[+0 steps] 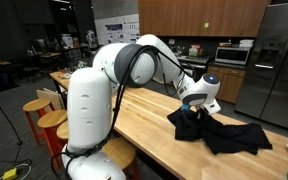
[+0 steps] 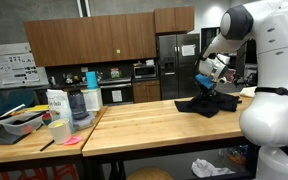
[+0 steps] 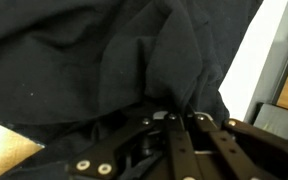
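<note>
A black cloth (image 1: 227, 132) lies crumpled on the wooden countertop (image 1: 144, 125); it also shows in an exterior view (image 2: 206, 104) and fills the wrist view (image 3: 104, 60). My gripper (image 1: 196, 112) is a little above the countertop, at the cloth's raised middle part. In the wrist view the two fingers (image 3: 180, 122) are closed together with a fold of the black cloth pinched between them. In an exterior view the gripper (image 2: 212, 92) sits just over the cloth's raised part.
Wooden stools (image 1: 46, 118) stand along the counter's side. A white jug (image 2: 56, 105), a cup (image 2: 60, 131), a blender (image 2: 90, 98) and a tray (image 2: 19, 122) sit at the counter's far end. A fridge (image 2: 174, 65) and cabinets stand behind.
</note>
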You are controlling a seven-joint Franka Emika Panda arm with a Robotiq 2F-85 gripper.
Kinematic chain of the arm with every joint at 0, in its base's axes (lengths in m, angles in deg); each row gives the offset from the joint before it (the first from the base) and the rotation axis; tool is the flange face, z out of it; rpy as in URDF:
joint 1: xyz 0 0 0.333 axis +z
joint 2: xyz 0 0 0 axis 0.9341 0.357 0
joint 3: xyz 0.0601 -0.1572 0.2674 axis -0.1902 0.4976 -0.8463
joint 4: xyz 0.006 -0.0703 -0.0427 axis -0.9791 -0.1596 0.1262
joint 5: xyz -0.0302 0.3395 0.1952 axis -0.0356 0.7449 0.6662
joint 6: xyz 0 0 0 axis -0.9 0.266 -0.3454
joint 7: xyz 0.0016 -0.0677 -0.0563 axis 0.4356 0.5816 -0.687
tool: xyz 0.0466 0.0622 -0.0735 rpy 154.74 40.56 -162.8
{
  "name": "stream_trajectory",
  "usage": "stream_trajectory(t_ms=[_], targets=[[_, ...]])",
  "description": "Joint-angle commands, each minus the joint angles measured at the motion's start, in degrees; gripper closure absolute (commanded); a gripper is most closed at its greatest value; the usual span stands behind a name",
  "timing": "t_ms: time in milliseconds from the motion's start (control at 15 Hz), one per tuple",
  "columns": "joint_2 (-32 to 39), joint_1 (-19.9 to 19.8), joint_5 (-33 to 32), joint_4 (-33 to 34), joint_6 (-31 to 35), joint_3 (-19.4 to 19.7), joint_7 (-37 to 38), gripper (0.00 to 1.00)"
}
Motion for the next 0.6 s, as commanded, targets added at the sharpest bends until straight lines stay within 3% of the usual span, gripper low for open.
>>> stream_trajectory(t_ms=[0, 533], targets=[[-1.46, 1.02, -3.74, -0.39, 0.57, -0.73, 2.65, 0.98], [-2.39, 3.07, -11.8, 1.73, -0.07, -2.79, 5.54, 0.98]])
